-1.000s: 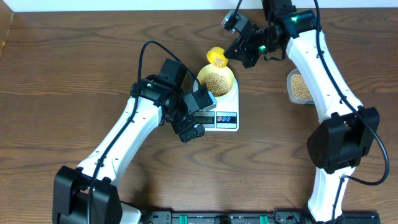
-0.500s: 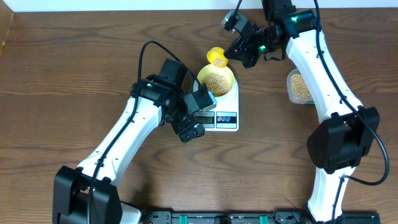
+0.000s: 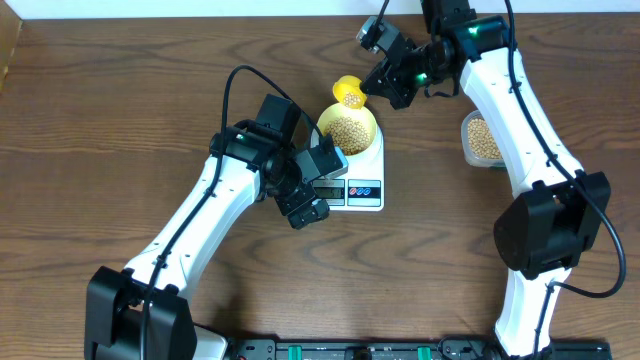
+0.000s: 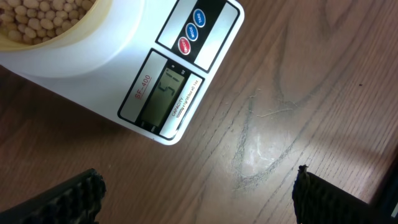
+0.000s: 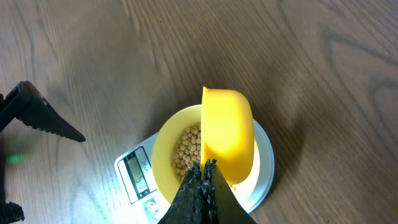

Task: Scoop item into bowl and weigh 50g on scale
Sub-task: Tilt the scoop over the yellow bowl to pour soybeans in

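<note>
The pale-yellow bowl (image 3: 326, 120) stands on the white scale (image 3: 366, 190) and holds tan beans (image 3: 350, 130). My right gripper (image 3: 385, 88) is shut on the handle of a yellow scoop (image 3: 349, 93), which is tipped on its side above the bowl's far rim with a few beans in it. In the right wrist view the scoop (image 5: 228, 134) covers part of the bowl (image 5: 163, 149) ahead of my right gripper (image 5: 204, 168). My left gripper (image 3: 320, 187) stands open at the scale's front left corner. In the left wrist view the scale (image 4: 118, 62) lies ahead of my left gripper (image 4: 199, 199), nothing between its fingers.
A clear plastic tub (image 3: 482, 140) with more beans sits on the wooden table to the right, partly behind my right arm. The table's back edge meets a white wall just beyond the scoop.
</note>
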Controlling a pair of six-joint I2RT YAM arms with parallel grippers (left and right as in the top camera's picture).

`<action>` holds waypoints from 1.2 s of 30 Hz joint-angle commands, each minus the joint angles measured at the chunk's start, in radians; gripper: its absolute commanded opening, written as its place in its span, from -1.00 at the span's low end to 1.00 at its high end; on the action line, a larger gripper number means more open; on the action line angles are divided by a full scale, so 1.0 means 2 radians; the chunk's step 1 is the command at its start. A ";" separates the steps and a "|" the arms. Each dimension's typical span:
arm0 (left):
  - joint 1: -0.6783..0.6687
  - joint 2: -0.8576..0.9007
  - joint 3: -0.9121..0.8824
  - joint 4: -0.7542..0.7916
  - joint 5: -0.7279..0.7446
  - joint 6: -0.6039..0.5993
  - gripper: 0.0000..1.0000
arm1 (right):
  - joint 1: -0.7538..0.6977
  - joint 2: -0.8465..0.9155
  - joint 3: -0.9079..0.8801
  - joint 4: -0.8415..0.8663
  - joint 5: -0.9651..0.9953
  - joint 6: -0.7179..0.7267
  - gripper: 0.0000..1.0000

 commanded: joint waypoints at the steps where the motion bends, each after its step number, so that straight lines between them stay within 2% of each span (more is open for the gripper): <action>1: 0.002 0.003 -0.001 -0.001 0.003 0.003 0.96 | 0.003 -0.014 0.010 -0.001 -0.012 -0.008 -0.98; 36: 0.002 0.003 -0.001 -0.001 0.003 0.003 0.96 | 0.002 -0.014 0.010 -0.006 -0.002 -0.008 -0.98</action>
